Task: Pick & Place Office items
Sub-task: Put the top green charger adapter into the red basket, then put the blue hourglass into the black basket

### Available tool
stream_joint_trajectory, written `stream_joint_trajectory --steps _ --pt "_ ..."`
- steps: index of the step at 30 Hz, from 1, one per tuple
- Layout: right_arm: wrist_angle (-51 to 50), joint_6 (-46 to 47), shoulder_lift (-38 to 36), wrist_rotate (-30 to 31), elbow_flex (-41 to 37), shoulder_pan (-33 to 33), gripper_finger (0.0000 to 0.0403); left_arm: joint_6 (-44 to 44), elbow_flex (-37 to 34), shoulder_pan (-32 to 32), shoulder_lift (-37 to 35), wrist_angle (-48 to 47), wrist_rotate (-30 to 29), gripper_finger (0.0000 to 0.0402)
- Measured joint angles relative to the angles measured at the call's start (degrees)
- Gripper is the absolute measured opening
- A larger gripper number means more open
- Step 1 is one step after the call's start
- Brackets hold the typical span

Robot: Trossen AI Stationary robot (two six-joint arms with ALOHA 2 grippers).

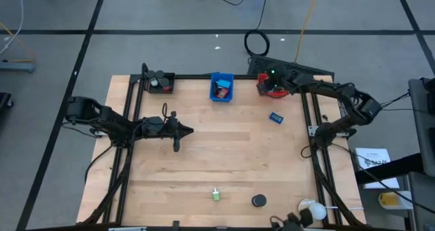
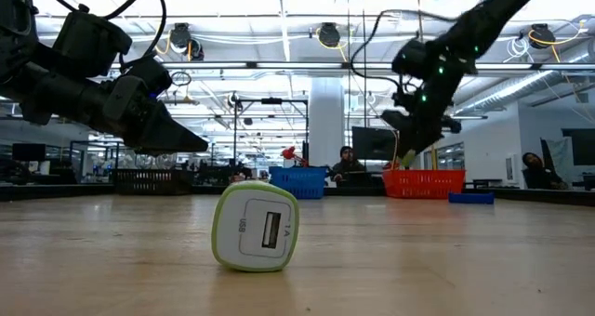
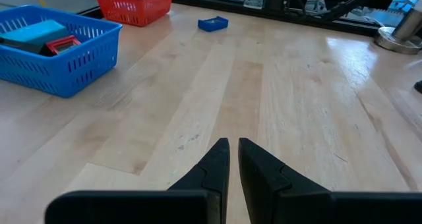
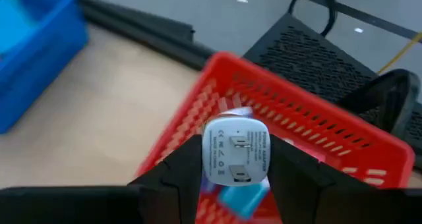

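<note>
Right pincer [image 4: 235, 159] of mine grips a white plug adapter [image 4: 236, 151] between its two dark fingers, and in my right wrist view the adapter hangs directly above the red bin [image 4: 310, 141], with a blue piece [image 4: 241, 199] showing below it inside that bin. A corner of the blue bin [image 4: 39, 59] shows off to one side.

From the high view, my right pincer [image 1: 266, 83] sits over the red bin [image 1: 275, 92] at the bench's far edge, right of centre. The blue bin [image 1: 221, 87] stands at the far edge near the middle, with items inside, and a black bin [image 1: 162, 82] stands to its left. A blue item [image 1: 276, 117] lies on the bench [image 1: 224, 156] just near side of the red bin. At the near edge lie a green and white charger [image 1: 215, 195] and a black disc [image 1: 258, 200], apart from each other. My left pincer [image 1: 186, 130] hovers over the bench's left half, pointing right.

Across the low view, the charger [image 2: 256, 227] stands close in the foreground (its USB port faces the camera). My right pincer [image 2: 409, 153] hangs above the red bin [image 2: 423, 182], and the blue item [image 2: 472, 198] lies to its right. People sit in the room behind.

My left wrist view shows the left pincer [image 3: 234, 159] with its fingers nearly together and nothing between them, above bare wood, with the blue bin [image 3: 56, 49] holding a red piece [image 3: 60, 45].
</note>
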Motion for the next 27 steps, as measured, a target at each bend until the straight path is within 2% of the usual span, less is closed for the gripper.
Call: stream_joint_trajectory --steps 4,9,21,24,27 --pt "1.84 -0.65 2.72 0.06 -0.35 -2.80 0.0139 0.31 0.00 0.02 0.01 0.00 -1.15 0.0037" --pt "1.71 -2.03 5.30 0.12 -0.43 -3.24 0.0142 0.18 0.00 0.00 0.01 -0.04 -2.43 0.0037" --pt "1.12 -3.89 5.07 0.36 -0.43 -3.26 0.0194 0.09 0.00 0.00 0.01 -0.37 -2.43 0.0037" --pt "-0.37 -3.56 3.05 0.34 -0.42 -3.21 0.0189 0.09 0.00 0.00 0.01 -0.37 -2.43 0.0037" --pt "-3.72 -3.69 -0.57 0.34 -0.41 -2.76 0.0167 0.07 0.00 0.00 0.01 -0.77 -2.43 0.0037"
